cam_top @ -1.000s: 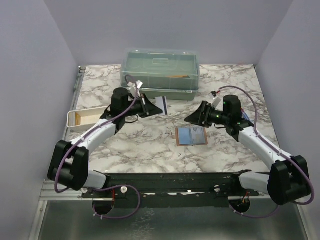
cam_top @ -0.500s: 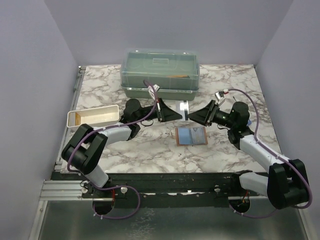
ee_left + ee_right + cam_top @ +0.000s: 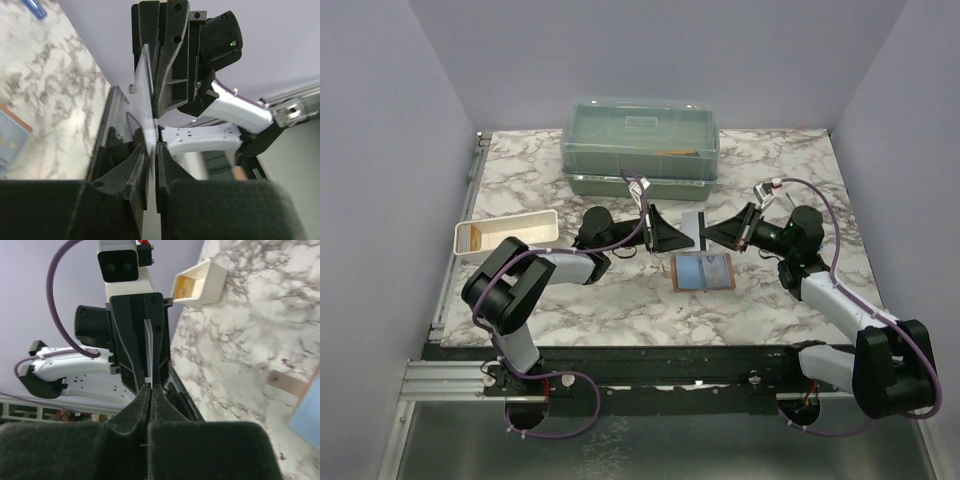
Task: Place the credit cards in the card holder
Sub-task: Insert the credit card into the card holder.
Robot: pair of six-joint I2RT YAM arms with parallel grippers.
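Observation:
One pale credit card (image 3: pixel 694 222) hangs edge-up above the table, just behind the card holder (image 3: pixel 702 271). The holder lies open and flat, brown with bluish pockets. My left gripper (image 3: pixel 682 238) is just opening at the card's left end and my right gripper (image 3: pixel 706 236) is shut on its right end, tips almost meeting. In the left wrist view the card (image 3: pixel 145 100) runs from my left gripper (image 3: pixel 152 150) up into the right one's fingers (image 3: pixel 172 65). In the right wrist view my right gripper (image 3: pixel 150 387) pinches the card (image 3: pixel 148 350). Part of the holder (image 3: pixel 307 415) shows at the lower right.
A big translucent green lidded box (image 3: pixel 642 145) stands at the back centre. A long white tray (image 3: pixel 507 232) lies at the left, also seen in the right wrist view (image 3: pixel 197 282). A small blue object (image 3: pixel 35 7) lies on the marble far from the left gripper.
The left gripper carried the card rightward toward the centre. The right gripper was already close by, open, and has shut on the card's other end.

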